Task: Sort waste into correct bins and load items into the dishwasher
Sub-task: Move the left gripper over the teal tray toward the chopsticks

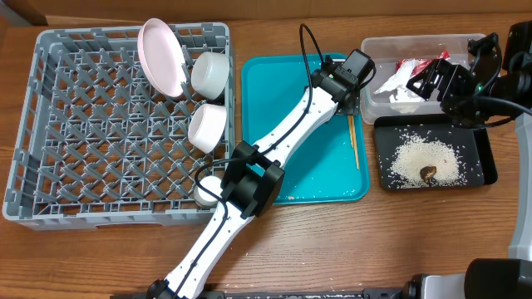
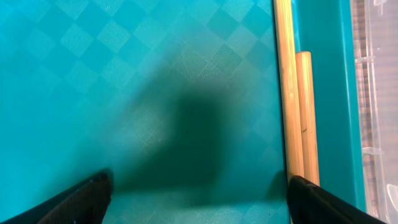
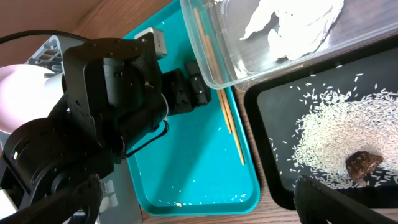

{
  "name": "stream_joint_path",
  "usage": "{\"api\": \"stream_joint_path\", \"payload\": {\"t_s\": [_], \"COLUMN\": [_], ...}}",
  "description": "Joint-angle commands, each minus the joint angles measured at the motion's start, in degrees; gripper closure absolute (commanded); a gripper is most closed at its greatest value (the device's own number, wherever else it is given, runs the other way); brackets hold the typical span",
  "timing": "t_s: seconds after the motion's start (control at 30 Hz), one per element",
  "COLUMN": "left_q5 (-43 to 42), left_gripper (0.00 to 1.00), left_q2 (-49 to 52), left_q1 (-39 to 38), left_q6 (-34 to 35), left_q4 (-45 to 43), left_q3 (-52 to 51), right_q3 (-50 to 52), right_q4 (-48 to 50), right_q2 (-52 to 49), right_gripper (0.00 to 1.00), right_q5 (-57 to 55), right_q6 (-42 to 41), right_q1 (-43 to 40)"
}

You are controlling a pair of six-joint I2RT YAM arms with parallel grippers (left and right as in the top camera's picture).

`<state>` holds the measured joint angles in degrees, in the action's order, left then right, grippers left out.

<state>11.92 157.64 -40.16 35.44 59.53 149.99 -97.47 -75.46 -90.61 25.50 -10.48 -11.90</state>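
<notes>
My left gripper [image 2: 198, 190] was spread wide above the chopsticks [image 2: 292, 93], which hugged the right wall of the teal tray [image 2: 93, 74]. A finger could've snagged that wall and pinched only one.

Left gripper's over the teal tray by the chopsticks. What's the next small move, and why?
Probably nudge the left gripper sideways toward the chopsticks. Its fingers are open, but both sticks lie along the rim of the teal tray, in line with one fingertip rather than between the two.

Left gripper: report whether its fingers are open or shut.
Open. The left gripper shows its fingers spread wide over the teal tray; the chopsticks lie under one finger's tip.
</notes>
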Motion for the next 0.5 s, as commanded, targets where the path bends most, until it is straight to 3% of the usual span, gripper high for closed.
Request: {"api": "stream_joint_path", "payload": {"t_s": [0.0,0.47], "left_q5": [1.2,0.2], "left_gripper": [0.03,0.0], "left_q2": [1.5,1.5], "left_q1": [-0.5,-0.5], "left_q6": [-0.8,-1.2], "left_q4": [-0.6,-1.7], "left_q3": [-0.5,-0.9], "right_q3": [0.0,0.0], "right_q4": [0.3,0.3], "right_q2": [0.1,0.1], "right_gripper": [0.0,0.0], "right_q5": [0.0,0.0], "right_q6": [0.5,0.5], "right_q1": [0.3,0.3]}}
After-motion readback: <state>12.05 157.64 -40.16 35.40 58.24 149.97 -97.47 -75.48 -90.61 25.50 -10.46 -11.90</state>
